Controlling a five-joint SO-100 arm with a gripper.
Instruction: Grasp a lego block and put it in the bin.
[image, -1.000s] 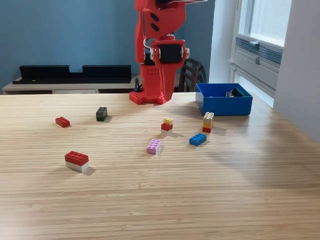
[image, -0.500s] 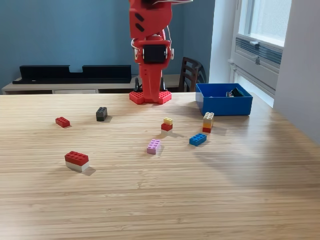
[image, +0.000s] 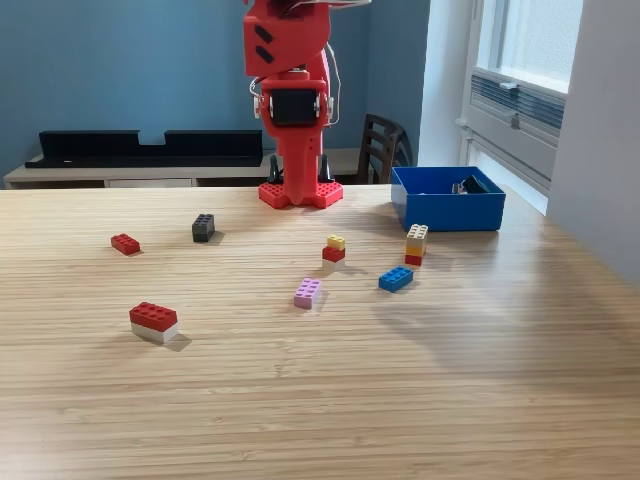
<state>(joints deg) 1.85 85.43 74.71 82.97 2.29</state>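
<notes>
You have a light wooden table (image: 320, 400) under everything. Behind it a long black shelf unit (image: 150, 147) sits on a pale sideboard against the blue wall (image: 120, 60). A dark wooden chair (image: 383, 148) stands beyond the table's far edge, near the window (image: 525, 60) on the exterior view's right.

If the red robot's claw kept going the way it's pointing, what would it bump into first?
The table top. The red arm rises past the top edge, but the gripper is in sight and points almost straight down. Nothing is close around the part of the arm that shows.
</notes>
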